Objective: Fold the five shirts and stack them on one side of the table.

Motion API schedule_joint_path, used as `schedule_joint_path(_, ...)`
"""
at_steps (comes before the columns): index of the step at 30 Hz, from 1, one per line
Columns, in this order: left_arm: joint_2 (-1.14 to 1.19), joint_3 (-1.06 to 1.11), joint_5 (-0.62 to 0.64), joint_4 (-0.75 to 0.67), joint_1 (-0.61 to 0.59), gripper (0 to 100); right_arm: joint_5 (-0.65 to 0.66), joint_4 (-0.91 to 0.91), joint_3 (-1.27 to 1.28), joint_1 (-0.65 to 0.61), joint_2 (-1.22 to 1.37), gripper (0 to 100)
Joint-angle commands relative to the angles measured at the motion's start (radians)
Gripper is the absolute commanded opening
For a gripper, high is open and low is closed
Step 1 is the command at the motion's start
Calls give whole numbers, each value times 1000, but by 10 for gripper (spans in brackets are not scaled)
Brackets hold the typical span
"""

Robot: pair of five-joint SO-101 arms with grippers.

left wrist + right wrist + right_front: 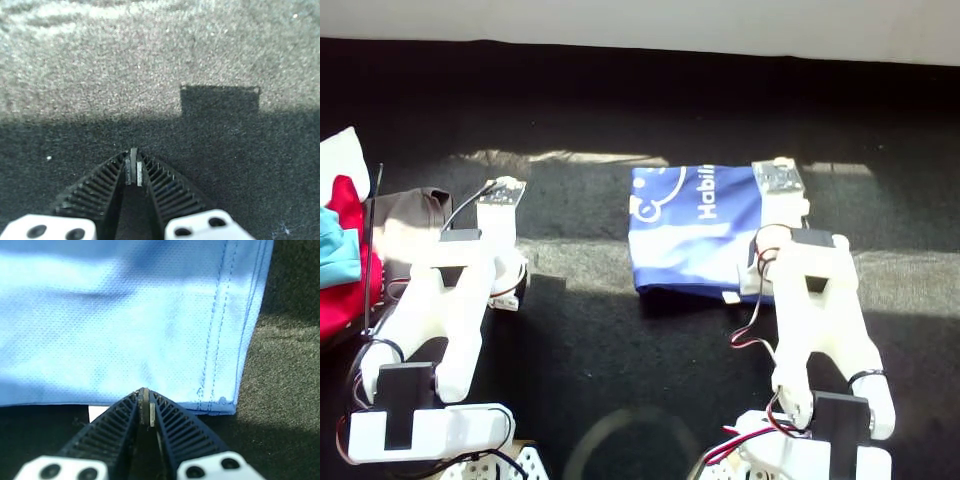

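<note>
A folded blue shirt [695,230] with white print lies flat on the black table right of the middle. My right gripper [145,409] is shut, its tips just at the near hem of the blue shirt [125,330], close to its stitched corner; in the high view it [780,182] is over the shirt's right edge. My left gripper [133,170] is shut with nothing in it, above bare black table [150,60]; in the high view it [503,195] is left of the blue shirt. A pile of unfolded shirts [345,240], white, red, teal and brown, lies at the left edge.
The brown shirt [410,215] of the pile reaches up to the left arm. A small white label [97,412] sticks out from under the blue shirt's near hem. Sunlight bands cross the table [580,300]. A pale wall runs along the back.
</note>
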Motion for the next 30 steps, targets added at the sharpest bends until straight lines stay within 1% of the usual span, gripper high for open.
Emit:
schedule_joint_path(1, -1, 2, -6, -21, -10, 9, 5, -56, 30, 7, 4, 9)
schedule_joint_path(5, -1, 2, -6, -21, -10, 9, 2, -54, 41, 19, 35, 9)
schedule_joint_path(10, -1, 2, -6, -21, -10, 9, 3, 97, 15, 21, 31, 9)
schedule_joint_path(13, -1, 2, -6, -21, -10, 9, 2, 133, -51, 24, 31, 9)
schedule_joint_path(19, -1, 2, -6, -21, -10, 9, -2, 137, -255, 67, 31, 9)
schedule_joint_path(21, -1, 2, -6, -21, -10, 9, -43, 159, -334, 88, 38, 13)
schedule_joint_path(23, -1, 2, -6, -21, -10, 9, -89, 186, -406, 97, 45, 60)
schedule_joint_path(27, -1, 2, -6, -21, -10, 9, -106, 182, -463, 93, 45, 240)
schedule_joint_path(28, -1, 2, -6, -21, -10, 9, -106, 160, -463, 88, 51, 261)
schedule_joint_path(30, -1, 2, -6, -21, -10, 9, -106, 111, -463, 76, 90, 262)
